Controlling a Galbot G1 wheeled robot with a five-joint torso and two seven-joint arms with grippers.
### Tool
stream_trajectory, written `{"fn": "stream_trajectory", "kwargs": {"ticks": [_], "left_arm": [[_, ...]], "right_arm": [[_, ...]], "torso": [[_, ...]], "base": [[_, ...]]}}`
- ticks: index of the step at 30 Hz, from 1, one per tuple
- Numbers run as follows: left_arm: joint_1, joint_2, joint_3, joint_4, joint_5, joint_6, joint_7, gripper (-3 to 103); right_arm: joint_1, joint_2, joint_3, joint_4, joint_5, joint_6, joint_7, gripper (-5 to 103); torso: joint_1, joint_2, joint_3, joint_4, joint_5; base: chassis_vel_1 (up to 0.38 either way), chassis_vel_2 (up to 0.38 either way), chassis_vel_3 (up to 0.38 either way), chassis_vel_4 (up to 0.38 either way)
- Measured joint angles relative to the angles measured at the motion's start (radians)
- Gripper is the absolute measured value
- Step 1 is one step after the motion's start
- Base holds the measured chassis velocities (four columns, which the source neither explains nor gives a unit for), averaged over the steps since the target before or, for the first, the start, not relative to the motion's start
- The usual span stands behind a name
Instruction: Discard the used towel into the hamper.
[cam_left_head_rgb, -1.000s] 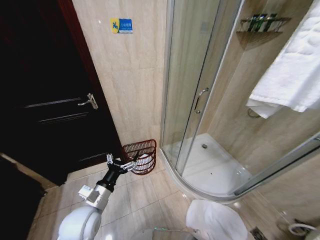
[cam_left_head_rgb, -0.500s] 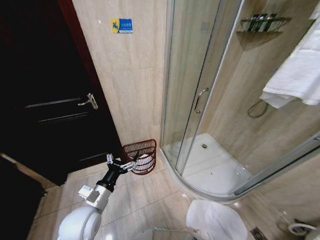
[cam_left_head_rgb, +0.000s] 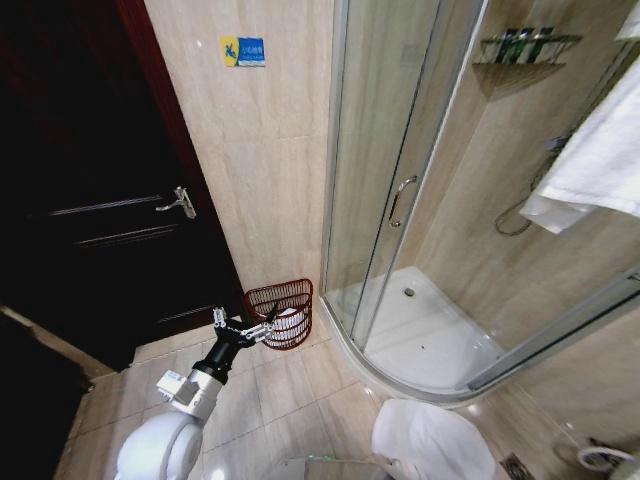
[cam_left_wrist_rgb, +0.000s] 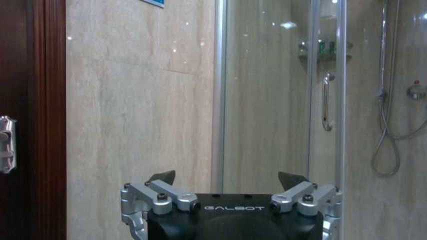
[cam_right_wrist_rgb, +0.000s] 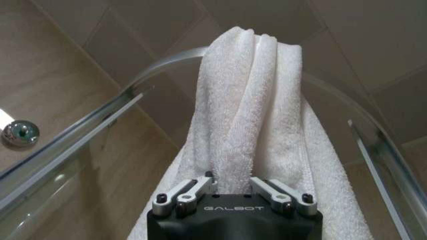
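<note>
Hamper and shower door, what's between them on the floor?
Nothing: in the head view the hamper stands against the wall right beside the shower door, only bare tile between. The open left gripper points level, short of the hamper and well above it.

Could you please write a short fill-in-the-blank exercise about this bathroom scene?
1. The right tool is shut on a white ____.
2. The left tool hovers open higher than the brown ____ on the floor.
3. The hamper stands between the dark door and the glass ____.
4. The towel hangs over the shower's curved top ____.

Missing words: towel; hamper; shower; rail
</note>
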Motion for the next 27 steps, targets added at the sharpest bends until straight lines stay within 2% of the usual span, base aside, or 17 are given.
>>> {"fn": "stream_trajectory", "kwargs": {"ticks": [4, 9, 13, 23, 27], "left_arm": [[0.000, 0.000, 0.000, 0.000, 0.000, 0.000, 0.000, 100], [0.000, 0.000, 0.000, 0.000, 0.000, 0.000, 0.000, 100], [0.000, 0.000, 0.000, 0.000, 0.000, 0.000, 0.000, 100], [0.000, 0.000, 0.000, 0.000, 0.000, 0.000, 0.000, 100], [0.000, 0.000, 0.000, 0.000, 0.000, 0.000, 0.000, 100]], "right_arm": [[-0.002, -0.004, 0.001, 0.005, 0.026, 0.015, 0.002, 7], [-0.011, -0.013, 0.001, 0.018, 0.070, 0.055, 0.010, 7], [-0.095, -0.034, 0.065, 0.080, 0.129, 0.082, 0.025, 7], [-0.254, -0.107, 0.191, 0.220, 0.190, 0.119, 0.043, 7], [-0.313, -0.129, 0.241, 0.267, 0.202, 0.159, 0.044, 7]], "torso": [[0.000, 0.000, 0.000, 0.0000, 0.0001], [0.000, 0.000, 0.000, 0.0000, 0.0001], [0.000, 0.000, 0.000, 0.0001, 0.0002], [0.000, 0.000, 0.000, -0.0001, -0.0001], [0.000, 0.000, 0.000, 0.0001, -0.0002]], "base": [[0.000, 0.000, 0.000, 0.000], [0.000, 0.000, 0.000, 0.000], [0.000, 0.000, 0.000, 0.000], [0.000, 0.000, 0.000, 0.000], [0.000, 0.000, 0.000, 0.000]]}}
